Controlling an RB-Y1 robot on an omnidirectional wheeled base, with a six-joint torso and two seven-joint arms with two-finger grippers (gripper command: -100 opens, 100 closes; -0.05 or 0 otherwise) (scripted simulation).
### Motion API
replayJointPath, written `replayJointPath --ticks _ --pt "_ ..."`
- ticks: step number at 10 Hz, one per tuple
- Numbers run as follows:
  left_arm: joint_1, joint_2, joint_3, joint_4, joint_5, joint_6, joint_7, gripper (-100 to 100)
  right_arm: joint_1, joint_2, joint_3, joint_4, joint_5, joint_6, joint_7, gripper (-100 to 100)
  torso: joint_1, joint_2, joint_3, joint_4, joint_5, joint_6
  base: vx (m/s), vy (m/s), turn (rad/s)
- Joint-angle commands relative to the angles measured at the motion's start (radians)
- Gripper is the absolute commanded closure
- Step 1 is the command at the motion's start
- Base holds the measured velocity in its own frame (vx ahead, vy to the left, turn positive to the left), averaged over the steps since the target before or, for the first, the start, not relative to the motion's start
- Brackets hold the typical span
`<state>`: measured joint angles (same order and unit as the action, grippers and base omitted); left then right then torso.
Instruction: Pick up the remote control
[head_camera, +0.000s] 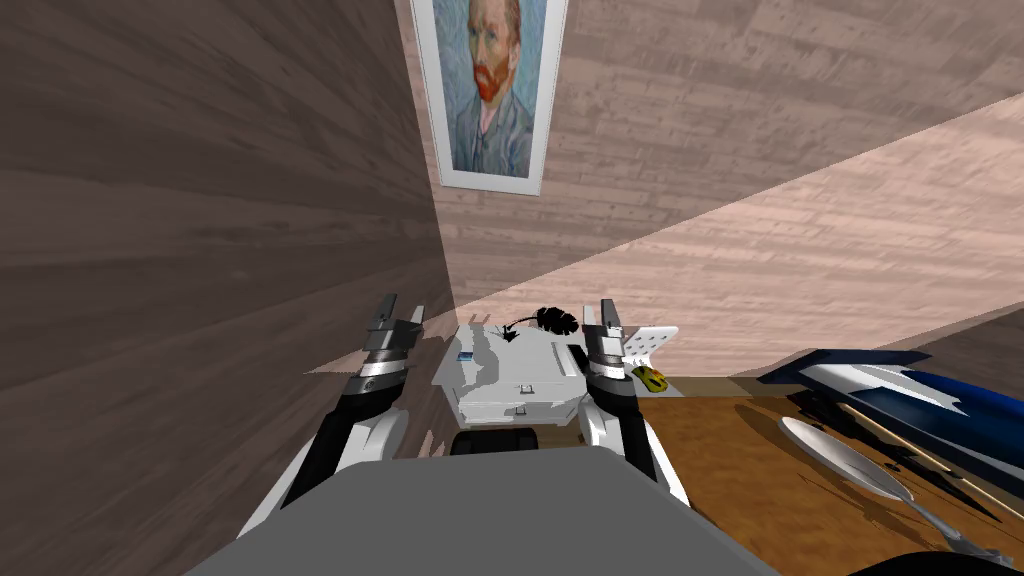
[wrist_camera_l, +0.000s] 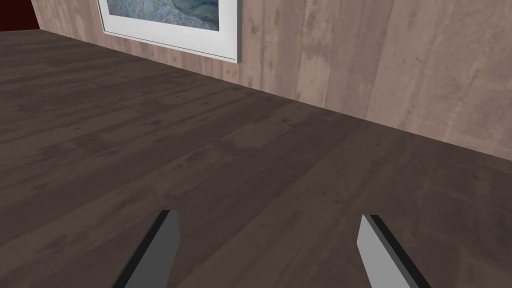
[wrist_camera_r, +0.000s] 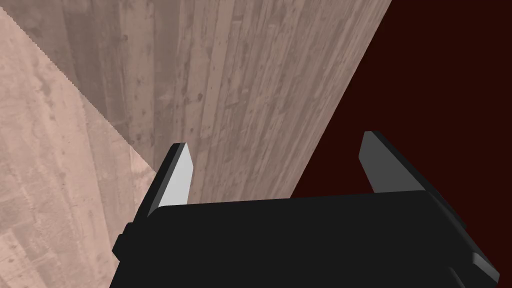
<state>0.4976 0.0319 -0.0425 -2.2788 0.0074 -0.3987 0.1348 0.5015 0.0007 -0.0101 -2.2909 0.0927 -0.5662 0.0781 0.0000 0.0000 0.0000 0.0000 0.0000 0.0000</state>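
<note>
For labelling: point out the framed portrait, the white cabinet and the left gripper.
framed portrait (head_camera: 490, 90): head view, on the painted face.
white cabinet (head_camera: 530, 365): head view, on its top.
left gripper (wrist_camera_l: 270, 215): left wrist view, midway between its open fingertips.

Dim wall (head_camera: 200, 200) — a bright, hard-edged patch (head_camera: 820, 250) slants beside it.

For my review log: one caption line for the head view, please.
Left hand and right hand, both open, flank a white cabinet below a framed portrait.
</note>
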Motion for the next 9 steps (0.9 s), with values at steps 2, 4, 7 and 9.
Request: replayJointPath --ticks 2,4,7,9 --pt "0.000 0.000 0.000 0.000 0.000 0.000 0.000 0 0.014 -0.054 0.032 -0.013 0.014 -0.006 0.014 -100 -0.001 0.001 0.000 0.000 0.000 0.000 -0.020 -0.019 0.061" --pt "0.000 0.000 0.000 0.000 0.000 0.000 0.000 0 0.030 -0.116 0.076 -0.027 0.033 -0.011 0.038 -100 -0.003 0.003 0.002 0.001 -0.001 0.000 -0.056 -0.048 0.114" --pt "0.000 0.000 0.000 0.000 0.000 0.000 0.000 0 0.060 -0.214 0.158 -0.046 0.070 -0.016 0.097 -100 -0.004 0.005 0.003 0.001 -0.001 0.000 -0.079 -0.064 0.207" --pt "0.000 0.000 0.000 0.000 0.000 0.000 0.000 0 0.071 -0.267 0.198 -0.051 0.083 -0.016 0.122 -100 -0.004 0.004 0.002 0.001 -0.001 0.000 -0.043 -0.045 0.111"
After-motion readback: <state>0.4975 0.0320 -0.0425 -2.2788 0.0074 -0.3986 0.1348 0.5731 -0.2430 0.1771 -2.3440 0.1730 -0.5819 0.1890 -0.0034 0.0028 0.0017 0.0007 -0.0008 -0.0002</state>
